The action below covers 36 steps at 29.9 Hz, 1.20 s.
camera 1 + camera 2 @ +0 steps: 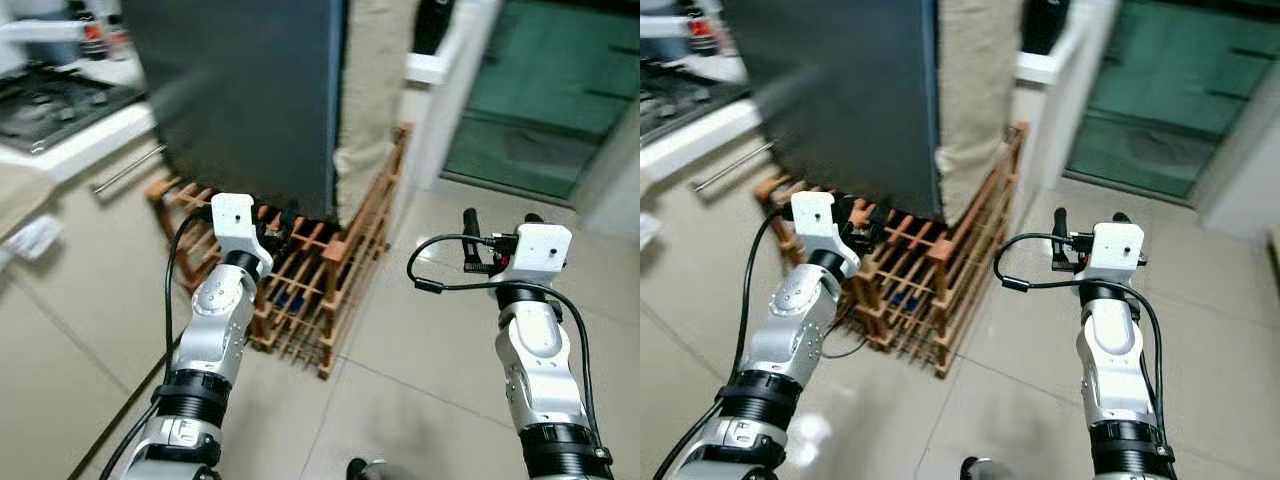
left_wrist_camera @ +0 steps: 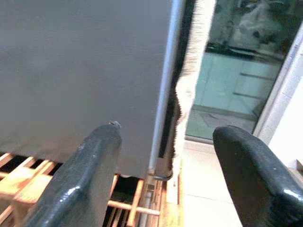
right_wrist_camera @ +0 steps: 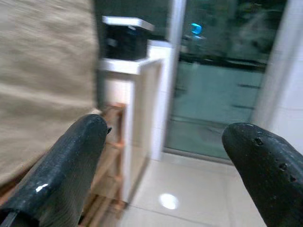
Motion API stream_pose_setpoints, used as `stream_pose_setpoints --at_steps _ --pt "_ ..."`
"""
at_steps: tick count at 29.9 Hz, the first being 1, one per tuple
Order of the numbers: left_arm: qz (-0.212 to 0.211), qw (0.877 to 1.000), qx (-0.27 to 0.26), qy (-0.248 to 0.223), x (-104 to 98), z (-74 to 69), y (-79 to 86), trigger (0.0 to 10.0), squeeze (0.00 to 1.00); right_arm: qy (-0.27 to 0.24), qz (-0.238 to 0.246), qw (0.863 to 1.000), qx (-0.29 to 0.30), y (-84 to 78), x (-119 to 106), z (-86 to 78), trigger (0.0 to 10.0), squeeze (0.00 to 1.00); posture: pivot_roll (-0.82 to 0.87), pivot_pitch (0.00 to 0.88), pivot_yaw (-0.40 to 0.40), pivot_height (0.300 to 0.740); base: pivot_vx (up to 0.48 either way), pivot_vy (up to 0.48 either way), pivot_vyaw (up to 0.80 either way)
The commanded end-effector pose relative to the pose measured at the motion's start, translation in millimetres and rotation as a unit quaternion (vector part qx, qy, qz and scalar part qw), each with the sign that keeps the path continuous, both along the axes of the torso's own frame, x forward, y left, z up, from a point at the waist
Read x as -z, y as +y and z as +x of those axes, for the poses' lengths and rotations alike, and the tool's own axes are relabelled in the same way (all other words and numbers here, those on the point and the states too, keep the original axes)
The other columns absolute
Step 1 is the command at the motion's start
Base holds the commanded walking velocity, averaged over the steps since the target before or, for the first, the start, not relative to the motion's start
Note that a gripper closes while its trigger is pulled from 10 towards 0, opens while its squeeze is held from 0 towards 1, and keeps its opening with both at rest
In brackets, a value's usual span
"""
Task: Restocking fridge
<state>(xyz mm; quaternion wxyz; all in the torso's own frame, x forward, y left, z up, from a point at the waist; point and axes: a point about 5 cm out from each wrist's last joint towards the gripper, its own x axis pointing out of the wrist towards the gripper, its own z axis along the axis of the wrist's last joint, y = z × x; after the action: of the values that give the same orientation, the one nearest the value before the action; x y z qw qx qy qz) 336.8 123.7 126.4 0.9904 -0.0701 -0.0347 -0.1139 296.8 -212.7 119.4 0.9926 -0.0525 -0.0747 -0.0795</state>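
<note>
Two grippers, jaws apart & empty: left gripper (image 2: 161,175) nearer fridge (image 1: 240,95), facing its upright door edge; right gripper (image 1: 500,225) well off.

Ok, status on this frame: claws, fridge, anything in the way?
Left claw open, empty, facing closed fridge door. Right claw open, empty, over bare floor. Wooden rack at fridge foot, in the way.

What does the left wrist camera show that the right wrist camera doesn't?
Left wrist: the flat dark grey fridge door and its silvery edge, close ahead of the open left end effector. Right wrist: a white partition wall with a black box on top, past the open right end effector. Both: the slatted wooden rack, beige cloth and green-tinted glass door.
</note>
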Motion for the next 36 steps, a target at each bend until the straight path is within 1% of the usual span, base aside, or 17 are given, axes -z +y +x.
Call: stream_pose_setpoints --at_steps 1,3,6,10,16,18,19,20,21,26,27,28,29,30,32,33,36 --pt "0.008 1.000 -0.014 -0.004 -1.6 1.4 6.6 10.0 1.00 -0.006 -0.003 1.000 0.014 -0.6 -5.5 1.3 10.0 1.00 -0.17 0.000 0.048 0.732 0.000 0.000 0.00" --pt "0.012 0.999 -0.035 -0.005 -1.8 -1.8 13.8 10.0 1.00 -0.019 0.003 1.000 0.025 -5.1 -8.2 -5.1 10.0 1.00 -0.16 0.000 0.048 0.732 0.000 0.000 0.00" --pt "0.007 0.999 -0.042 -0.007 -2.1 -3.6 13.4 10.0 1.00 -0.005 0.012 0.999 0.032 -8.0 0.1 -8.1 10.0 1.00 -0.16 0.000 0.048 0.732 0.000 0.000 0.00" --pt "0.003 0.999 -0.048 -0.007 -3.3 -2.5 11.6 10.0 1.00 -0.008 0.015 1.000 0.024 -5.6 -0.5 -6.7 10.0 1.00 -0.16 0.000 0.049 0.732 0.000 0.000 0.00" --pt "-0.008 0.999 -0.039 -0.003 -5.4 -0.1 8.2 10.0 1.00 -0.014 0.009 1.000 0.011 -2.1 -5.4 -3.4 10.0 1.00 -0.16 0.000 0.049 0.732 0.000 0.000 0.00" --pt "-0.026 1.000 -0.009 -0.014 -8.9 -0.8 2.4 10.0 1.00 -0.009 0.007 1.000 0.011 -2.0 -4.8 -2.2 10.0 1.00 -0.17 0.000 0.050 0.732 0.000 0.000 0.00" --pt "-0.021 1.000 -0.006 -0.022 -11.7 -0.1 0.5 10.0 0.00 -0.003 -0.003 1.000 0.012 -1.7 -4.2 -0.9 10.0 1.00 -0.17 0.000 0.050 0.732 0.000 0.000 0.00" --pt "-0.015 1.000 -0.004 -0.025 -13.5 1.3 -1.5 10.0 0.00 0.001 -0.008 1.000 0.011 -1.0 -4.0 0.3 10.0 1.00 -0.17 0.000 0.050 0.732 0.000 0.000 0.00" --pt "-0.014 0.999 0.001 -0.030 -18.0 4.7 -5.5 10.0 0.00 -0.002 -0.010 1.000 -0.002 2.3 -6.3 2.0 10.0 0.00 -0.17 0.000 0.050 0.732 0.000 0.000 0.00" --pt "-0.019 0.999 0.008 -0.040 -26.0 8.0 -9.9 10.0 0.00 -0.014 -0.026 1.000 -0.010 6.9 -12.4 3.6 10.0 0.00 -0.17 0.000 0.050 0.732 0.000 0.000 0.00" --pt "-0.038 0.998 0.028 -0.052 -30.5 4.8 -12.7 10.0 0.00 -0.039 -0.042 0.998 0.002 5.9 -21.3 2.1 10.0 0.00 -0.17 0.000 0.054 0.732 0.000 0.000 0.00" --pt "-0.038 0.997 0.035 -0.062 -33.2 2.1 -13.3 10.0 0.00 -0.057 -0.057 0.997 0.006 5.8 -28.5 0.5 10.0 0.00 -0.17 0.000 0.055 0.732 0.000 0.000 0.00" --pt "-0.038 0.997 0.035 -0.062 -33.2 2.1 -13.3 10.0 0.00 -0.057 -0.057 0.997 0.006 5.8 -28.5 0.5 10.0 0.00 -0.17 0.000 0.055 0.732 0.000 0.000 0.00" --pt "-0.031 0.995 0.030 -0.090 -39.3 -10.7 -5.5 10.0 0.00 -0.104 -0.064 0.992 0.019 5.4 -48.7 -10.1 10.0 0.00 -0.18 0.000 0.055 0.732 0.000 0.000 0.00" --pt "-0.022 0.995 0.016 -0.096 -40.4 -19.9 2.2 10.0 0.00 -0.124 -0.060 0.990 0.029 3.9 -58.6 -19.3 10.0 0.00 -0.17 0.000 0.054 0.732 0.000 0.000 0.00" --pt "-0.019 0.995 0.020 -0.091 -37.3 -28.4 7.4 10.0 0.00 -0.124 -0.059 0.990 0.031 3.0 -57.7 -26.8 10.0 0.00 -0.17 0.000 0.046 0.732 0.000 0.000 0.00" --pt "0.017 0.997 0.016 -0.072 -22.3 -55.6 22.5 10.0 0.00 -0.103 -0.048 0.993 0.017 -0.5 -40.3 -55.7 10.0 0.00 -0.17 0.000 0.028 0.732 0.000 0.000 0.00"
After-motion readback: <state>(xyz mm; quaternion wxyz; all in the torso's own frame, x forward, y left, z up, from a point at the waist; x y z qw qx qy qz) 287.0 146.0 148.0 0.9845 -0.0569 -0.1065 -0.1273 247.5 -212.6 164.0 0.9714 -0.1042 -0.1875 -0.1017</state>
